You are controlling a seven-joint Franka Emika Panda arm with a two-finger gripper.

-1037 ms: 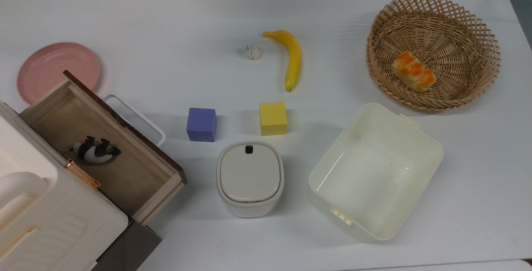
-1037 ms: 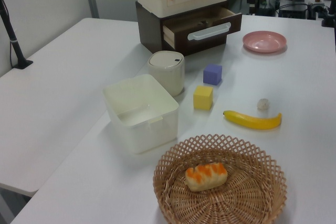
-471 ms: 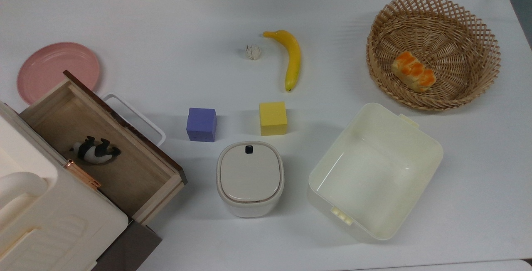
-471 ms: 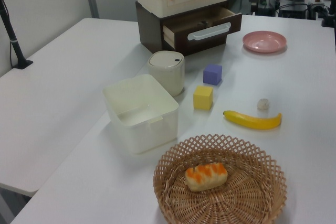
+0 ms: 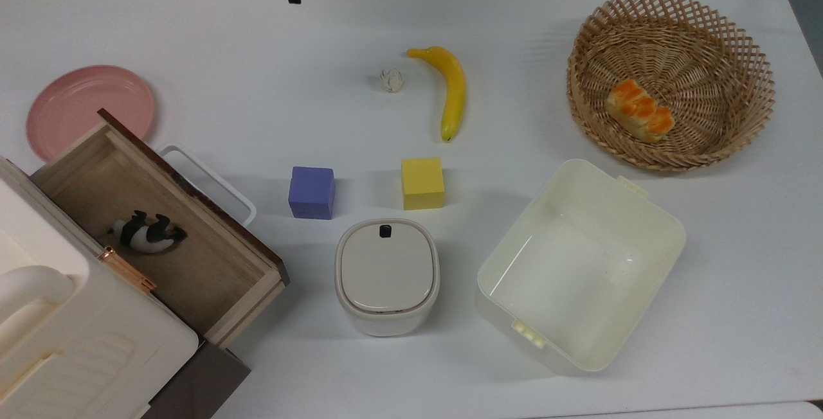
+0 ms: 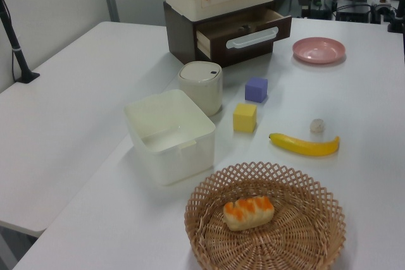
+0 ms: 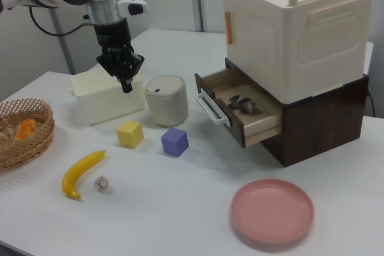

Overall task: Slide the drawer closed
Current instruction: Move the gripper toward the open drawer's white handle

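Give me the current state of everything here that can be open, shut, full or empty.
drawer: open, toy panda inside
gripper: shut, holding nothing
lidded bin: lid closed
tub: empty
basket: holds bread
pink plate: empty

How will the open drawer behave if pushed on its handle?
The drawer probably slides straight in; its plywood box looks rigid. The white loop handle may flex slightly. The loose panda figure inside could shift.
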